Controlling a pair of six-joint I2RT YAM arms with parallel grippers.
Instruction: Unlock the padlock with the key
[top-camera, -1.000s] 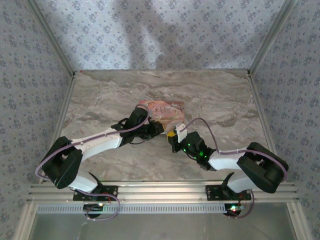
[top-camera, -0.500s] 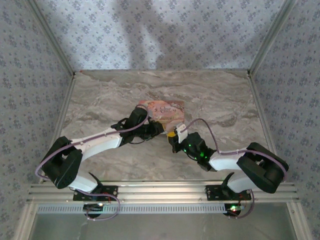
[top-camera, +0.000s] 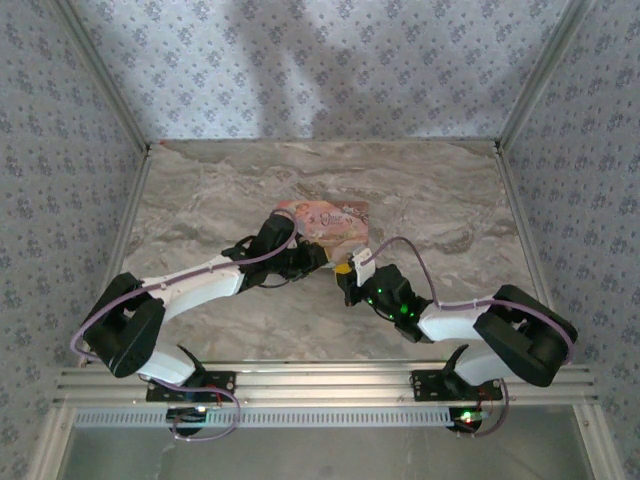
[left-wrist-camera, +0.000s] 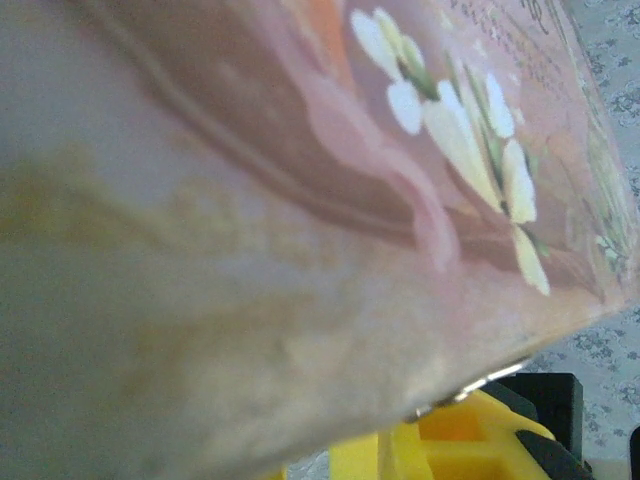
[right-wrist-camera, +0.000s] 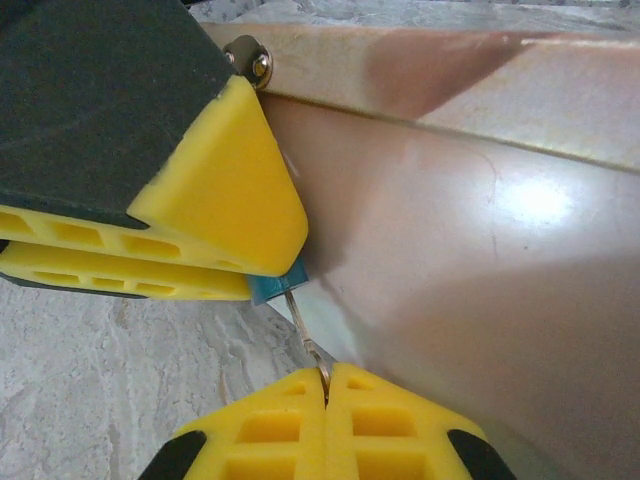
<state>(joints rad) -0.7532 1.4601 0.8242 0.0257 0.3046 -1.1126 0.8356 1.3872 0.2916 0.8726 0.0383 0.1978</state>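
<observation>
- Near edge: aluminium rail (top-camera: 320, 385) carries both arm bases. The left arm (top-camera: 190, 290) and right arm (top-camera: 450, 318) both reach in toward mid-surface.
- Right gripper (right-wrist-camera: 325, 380): yellow fingers pressed flat together, no gap. They pinch the end of a thin metal piece (right-wrist-camera: 305, 335) at the very tips (wire-thin, slightly hooked; can't tell if it's the key or a ring).
- The thin metal piece runs up to a small blue piece (right-wrist-camera: 272, 290), which pokes out at the fingertips of the left gripper (right-wrist-camera: 283, 262).
- Left gripper: its two yellow fingers are a little apart and clamp the blue piece at the tip.
- From the top view, the two grippers meet nose to nose just off the middle of the box's near side, the left one coming in from the left and the right one from the right.
- Padlock: too small and too covered to pick out. The only place it could sit is the spot where the fingertips meet against the box's side, and I can't tell more than that.
- Box: flat and pink-orange, lying on the marbled surface (top-camera: 450, 200). Its plain side wall is right against both sets of fingertips in the right wrist view.
- A small round metal stud (right-wrist-camera: 256, 62) sits on the box's upper edge, just beside the left gripper's black body.
- Left wrist view: box lid very close and blurred, with a white flower print (left-wrist-camera: 450, 120). A shiny metal bit (left-wrist-camera: 470, 385) sits at the lid's lower edge, with a yellow finger just below it.
- Far side: bare surface beyond the box, then patterned walls (top-camera: 300, 70).
</observation>
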